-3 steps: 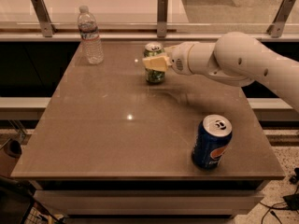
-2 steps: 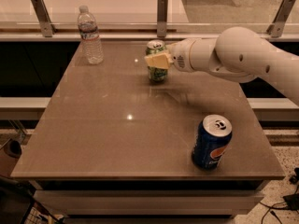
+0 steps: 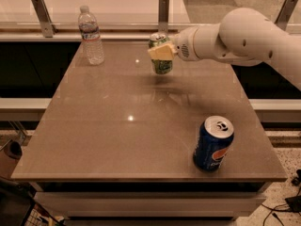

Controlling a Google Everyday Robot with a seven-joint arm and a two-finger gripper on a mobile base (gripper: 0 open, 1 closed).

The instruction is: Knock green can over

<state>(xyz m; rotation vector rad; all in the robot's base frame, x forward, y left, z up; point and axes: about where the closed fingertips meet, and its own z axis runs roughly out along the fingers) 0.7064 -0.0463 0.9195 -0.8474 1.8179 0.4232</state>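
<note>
While a clear water bottle is standing at the far left of the brown table, the green can is held up above the far middle. The gripper is reaching in from the right and holding the can's upper front. A blue Pepsi can is standing near right.

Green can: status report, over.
Gripper holding green can up by its upper side. Can upright, not yet knocked over. Water bottle, Pepsi can well aside.
</note>
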